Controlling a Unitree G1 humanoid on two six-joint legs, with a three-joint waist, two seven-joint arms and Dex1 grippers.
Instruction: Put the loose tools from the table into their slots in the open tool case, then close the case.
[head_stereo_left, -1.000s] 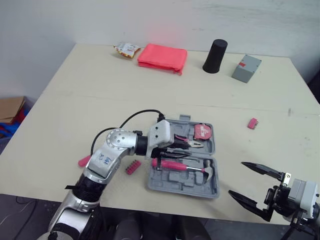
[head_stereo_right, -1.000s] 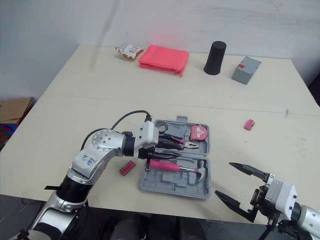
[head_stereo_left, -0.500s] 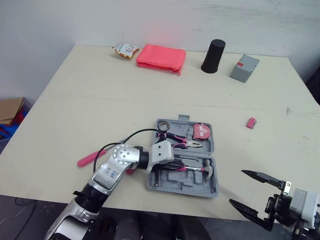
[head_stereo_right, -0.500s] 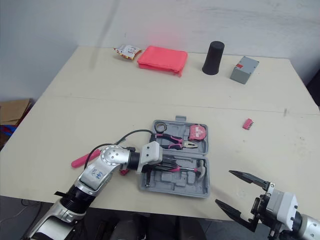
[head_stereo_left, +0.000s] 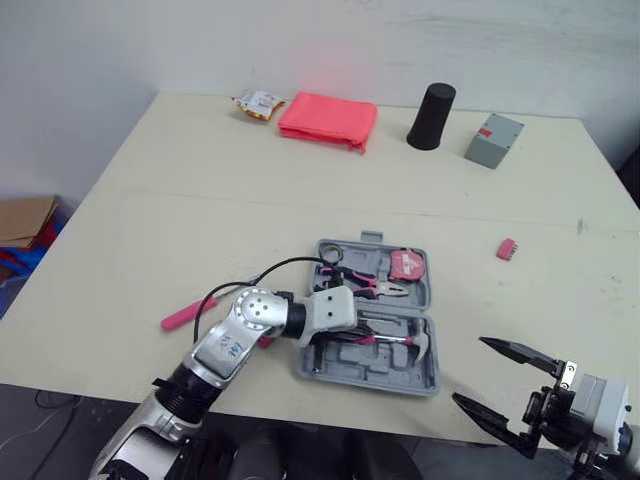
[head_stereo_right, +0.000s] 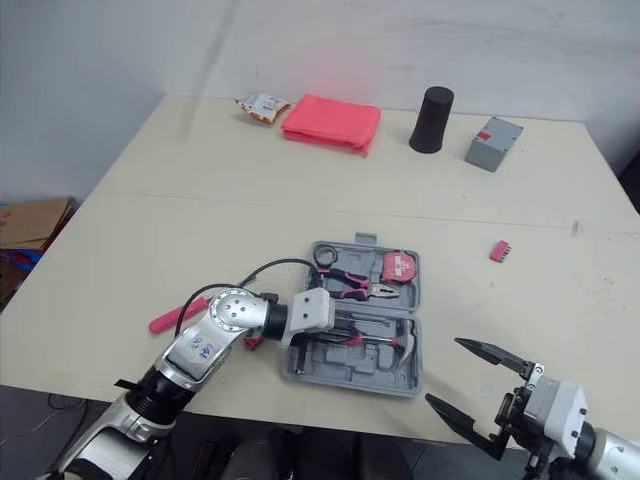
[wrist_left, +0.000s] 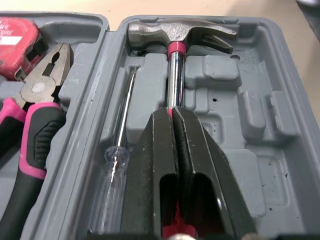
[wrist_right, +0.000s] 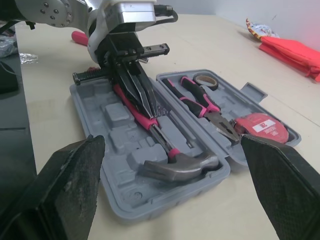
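The left hand (wrist_left: 172, 111) is shut just above the hammer (wrist_left: 180, 34), which lies in the 6 o'clock half of the case (head_stereo_left: 340, 372). The right hand (head_stereo_left: 468, 370) hangs wide open and empty at the case's 4 o'clock. On the table (head_stereo_left: 200, 200), a pink screwdriver (head_stereo_left: 180, 318) lies at the case's 9 o'clock and a bit strip (head_stereo_left: 506, 248) at 2 o'clock.

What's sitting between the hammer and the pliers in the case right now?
A clear-handled screwdriver lies in its slot between the hammer and the pliers, alongside the hinge ridge of the tool case. The left wrist view shows this.
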